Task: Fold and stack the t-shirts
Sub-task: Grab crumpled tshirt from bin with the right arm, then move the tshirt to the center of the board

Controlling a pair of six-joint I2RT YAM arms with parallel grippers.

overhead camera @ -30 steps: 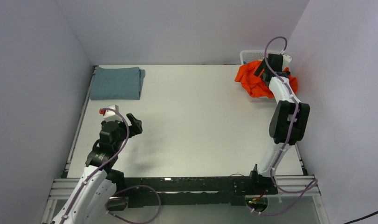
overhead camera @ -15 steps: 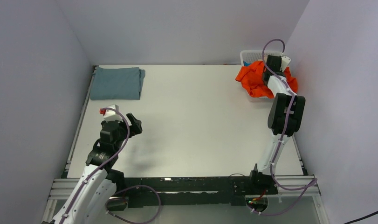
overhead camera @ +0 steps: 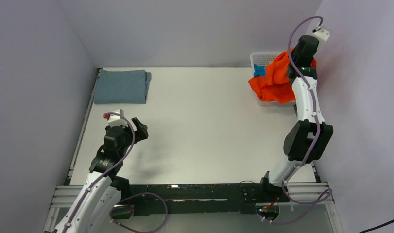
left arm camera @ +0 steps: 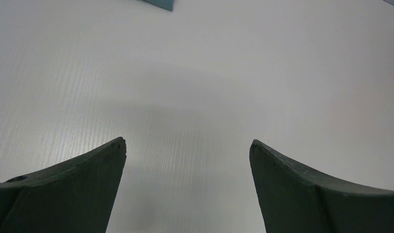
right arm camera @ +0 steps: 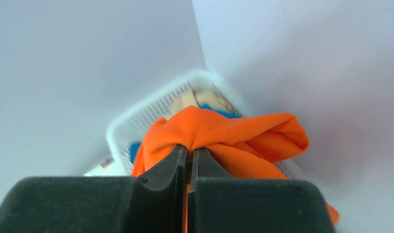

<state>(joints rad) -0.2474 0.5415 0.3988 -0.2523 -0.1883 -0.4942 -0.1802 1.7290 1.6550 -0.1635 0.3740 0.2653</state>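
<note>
Orange t-shirt (right arm camera: 224, 131), pinched in my right gripper (right arm camera: 189, 151), hangs high over the basket (overhead camera: 261, 58) so it can drape loose. My left gripper (left arm camera: 187, 143) hovers spread, ready to help.

The orange t-shirt (overhead camera: 275, 82) hides most of the turquoise t-shirt (overhead camera: 259, 71) and basket (overhead camera: 261, 56)

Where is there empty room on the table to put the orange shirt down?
The big white middle of the table, between the folded grey-blue shirt and the basket, is bare. The far right corner is crowded: basket, orange shirt, right gripper.
</note>
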